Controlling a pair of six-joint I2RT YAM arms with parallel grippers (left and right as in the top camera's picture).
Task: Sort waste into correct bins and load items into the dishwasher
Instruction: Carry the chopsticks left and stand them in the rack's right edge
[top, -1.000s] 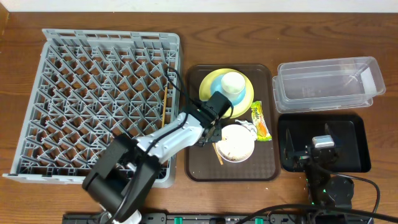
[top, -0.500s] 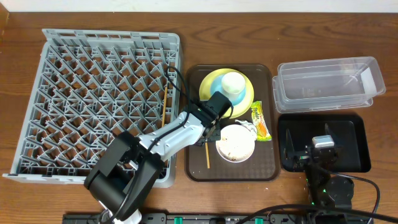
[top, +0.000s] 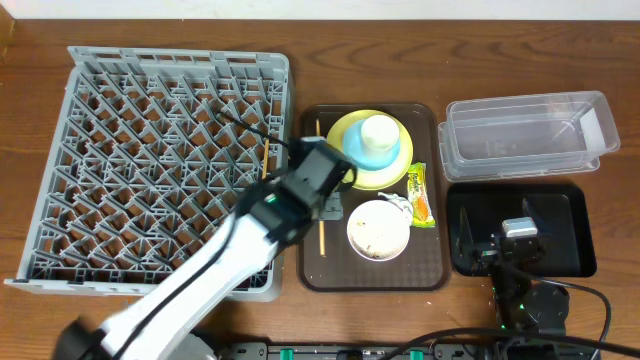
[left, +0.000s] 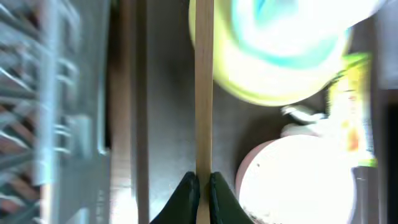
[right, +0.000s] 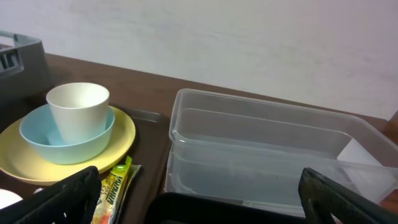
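Brown tray (top: 425, 262): left tool (left: 203, 186) pinches chopstick (left: 204, 87), seemingly airborne.

The snack wrapper (right: 114, 188) is showing dark letters; they are looking too blurry to read. No word is coming out clear.

Cup (right: 78, 102) in bowl (right: 40, 140) (on plate (right: 124, 134)).

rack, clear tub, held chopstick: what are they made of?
rack: likely moulded plastic, matte grey, with thin lattice ribs.
tub: clear plastic, glossy; you can see through its walls.
chopstick: probably wood or bamboo, matte tan; too blurred to show grain.
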